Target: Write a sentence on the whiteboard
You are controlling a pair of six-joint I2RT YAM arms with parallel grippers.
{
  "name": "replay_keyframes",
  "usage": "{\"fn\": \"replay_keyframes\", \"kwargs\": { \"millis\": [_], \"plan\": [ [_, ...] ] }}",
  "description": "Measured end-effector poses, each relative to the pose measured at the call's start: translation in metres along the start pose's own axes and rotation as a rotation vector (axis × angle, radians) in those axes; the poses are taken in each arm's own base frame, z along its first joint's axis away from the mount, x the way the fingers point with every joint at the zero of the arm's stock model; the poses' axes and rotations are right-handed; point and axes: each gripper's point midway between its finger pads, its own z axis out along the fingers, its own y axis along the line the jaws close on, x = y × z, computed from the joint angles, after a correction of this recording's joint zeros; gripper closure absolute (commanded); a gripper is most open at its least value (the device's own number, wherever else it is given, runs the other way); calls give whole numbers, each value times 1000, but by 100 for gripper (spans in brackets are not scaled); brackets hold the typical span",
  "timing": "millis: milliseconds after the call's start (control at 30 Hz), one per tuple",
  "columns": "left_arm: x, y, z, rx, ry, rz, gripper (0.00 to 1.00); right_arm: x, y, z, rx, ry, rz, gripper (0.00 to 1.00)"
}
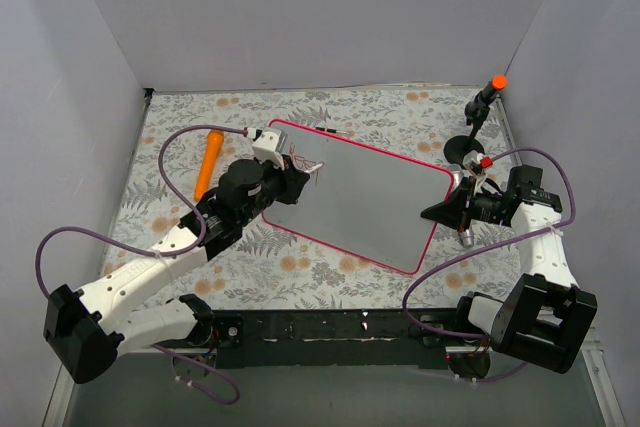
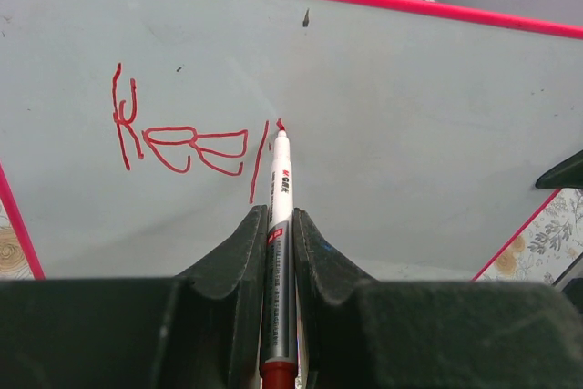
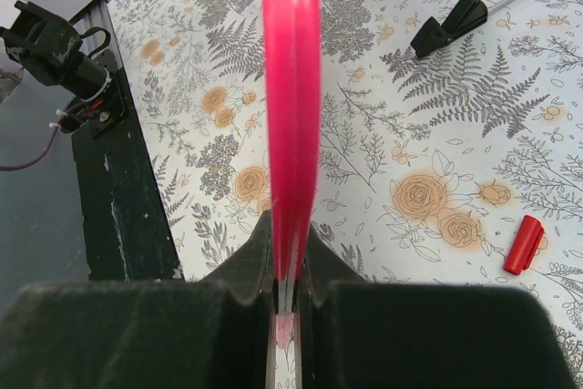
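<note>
Whiteboard (image 1: 360, 197) is held up at a tilt above the floral cloth (image 1: 290, 272), between my two arms, skewed to the table edges. The sentence (image 2: 182, 138) is barely begun: red strokes reading roughly "Kee", then one slanted stroke, all near the board's left end. I judge the step as mid-first-word, early in the task.

My left gripper (image 2: 278, 218) is clamped tight on the marker pen (image 2: 281, 189), barrel running straight out between the fingers. The tip is on the board, or a hair off it, at the top of that slanted stroke. My right gripper (image 3: 290, 257) is pinched closed on the pink frame at the board's right edge, steadying it.

Next move, as I see it: drag the tip to finish this letter with light, even pressure, then step right. The right arm must hold firm so the board doesn't slide or pivot under the pen.

View differences:
- Only the left wrist view makes the letters legible; from the top view they're a tiny red smudge by the gripper.
- Only the right wrist view shows the red cap (image 3: 523, 244) lying loose on the cloth, and the frame edge-on.
- Only the top view shows the orange cylinder (image 1: 209, 165) left of the board and a black stand (image 1: 480, 107) with an orange tip at the far right.
</note>
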Motion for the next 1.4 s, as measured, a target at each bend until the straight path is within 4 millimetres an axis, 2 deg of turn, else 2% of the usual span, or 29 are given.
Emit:
{"fn": "replay_keyframes", "kwargs": {
  "millis": [233, 467, 933, 1100, 1267, 1400],
  "plan": [
    [10, -4, 6, 26, 37, -3, 100, 1, 0, 0, 4, 5, 18, 99],
    [11, -4, 6, 26, 40, -8, 100, 1, 0, 0, 4, 5, 17, 99],
    [10, 15, -2, -38, 48, -8, 100, 1, 0, 0, 4, 5, 12, 99],
    [1, 8, -9, 5, 24, -11, 100, 1, -1, 0, 4, 4, -2, 99],
    [-20, -4, -27, 65, -36, -26, 100, 1, -1, 0, 4, 4, -8, 99],
    [-37, -5, -42, 78, -97, -47, 100, 1, -1, 0, 4, 4, -9, 99]
  ]
}}
